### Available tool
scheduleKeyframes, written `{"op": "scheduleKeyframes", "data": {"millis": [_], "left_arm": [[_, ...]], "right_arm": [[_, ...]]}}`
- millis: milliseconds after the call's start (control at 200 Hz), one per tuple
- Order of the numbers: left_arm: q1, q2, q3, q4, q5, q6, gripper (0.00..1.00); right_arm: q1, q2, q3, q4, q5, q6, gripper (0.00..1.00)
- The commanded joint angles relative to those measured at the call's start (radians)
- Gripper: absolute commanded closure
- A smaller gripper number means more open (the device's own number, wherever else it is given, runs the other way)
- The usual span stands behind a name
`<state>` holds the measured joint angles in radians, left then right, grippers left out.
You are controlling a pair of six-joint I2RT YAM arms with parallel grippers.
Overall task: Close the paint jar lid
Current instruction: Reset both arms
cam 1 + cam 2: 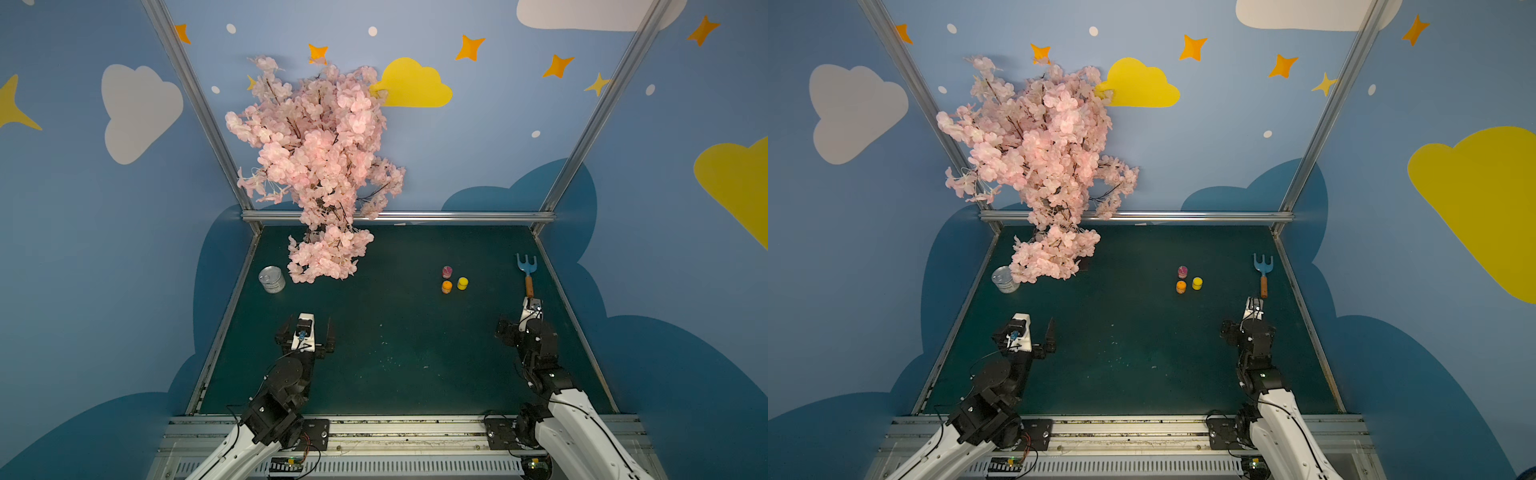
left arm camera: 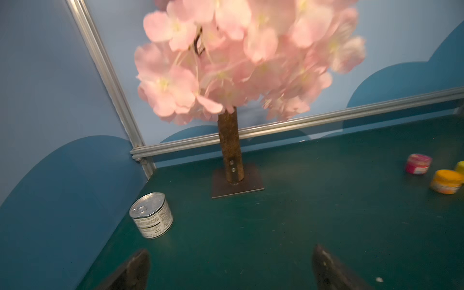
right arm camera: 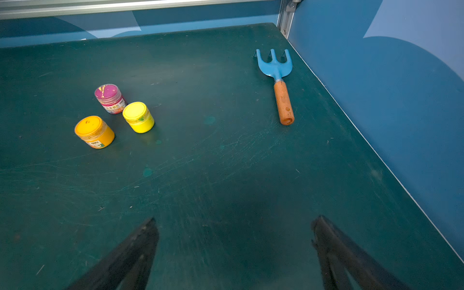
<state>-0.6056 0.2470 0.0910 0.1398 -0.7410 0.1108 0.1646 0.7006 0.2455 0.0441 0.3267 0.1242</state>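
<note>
Left gripper point(image 2: 229, 253): jaws spread wide with nothing between them, above bare table point(image 3: 226, 163) on the left side, near the front.
Right gripper point(image 3: 234, 221): jaws wide apart and holding nothing, on the right side, with the garden fork just ahead of it.
Pink paint jar point(image 3: 108, 96): upright on the right half of the table, farthest back of three close-set jars.
Orange paint jar point(image 3: 94, 130): in front of the pink one, a small gap between them.
Yellow paint jar point(image 3: 138, 116): just right of the other two, very close to the pink one.
Lids: each jar has one on top; how tight cannot be told.
Garden fork point(image 3: 276, 72): flat by the right edge, prongs toward the back.
Tin can point(image 2: 150, 216): upright by the left edge.
Blossom tree point(image 1: 320, 166): on a square base at the back left.
</note>
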Motion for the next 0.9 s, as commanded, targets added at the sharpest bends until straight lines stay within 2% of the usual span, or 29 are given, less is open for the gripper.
{"op": "scheduleKeyframes", "data": {"millis": [0, 70, 145, 240, 395, 486, 526, 606, 636, 706, 896], "left_arm": [[0.175, 0.169, -0.048, 0.192, 0.120, -0.090, 0.00], [0.352, 0.315, -0.047, 0.280, 0.240, -0.201, 0.00], [0.521, 0.477, -0.002, 0.321, 0.367, -0.293, 0.00], [0.639, 0.724, 0.058, 0.466, 0.471, -0.348, 0.00], [0.655, 1.021, 0.211, 0.573, 0.575, -0.226, 0.00], [0.654, 1.162, 0.188, 0.795, 0.625, -0.198, 0.00], [0.651, 1.225, 0.190, 0.863, 0.678, -0.166, 0.00], [0.646, 1.310, 0.252, 0.821, 0.747, -0.129, 0.00], [0.646, 1.327, 0.274, 0.803, 0.760, -0.121, 0.00], [0.646, 1.311, 0.284, 0.749, 0.764, -0.124, 0.00], [0.643, 1.297, 0.301, 0.701, 0.765, -0.123, 0.00]], "right_arm": [[-0.008, 0.096, -0.001, 0.162, 0.004, -0.022, 0.03], [-0.014, 0.201, 0.005, 0.247, 0.006, -0.038, 0.03], [-0.015, 0.295, 0.086, 0.193, 0.013, -0.077, 0.03], [-0.029, 0.423, 0.145, 0.260, -0.006, -0.109, 0.03], [-0.031, 0.555, 0.190, 0.390, -0.136, -0.158, 0.04], [-0.039, 0.617, 0.179, 0.520, -0.162, -0.186, 0.03], [-0.054, 0.651, 0.197, 0.511, -0.172, -0.173, 0.04], [-0.064, 0.750, 0.204, 0.578, -0.206, -0.179, 0.04], [-0.069, 0.786, 0.221, 0.584, -0.205, -0.168, 0.03], [-0.115, 0.774, 0.240, 0.523, -0.294, -0.155, 0.03], [-0.111, 0.771, 0.233, 0.535, -0.288, -0.158, 0.03]]}}
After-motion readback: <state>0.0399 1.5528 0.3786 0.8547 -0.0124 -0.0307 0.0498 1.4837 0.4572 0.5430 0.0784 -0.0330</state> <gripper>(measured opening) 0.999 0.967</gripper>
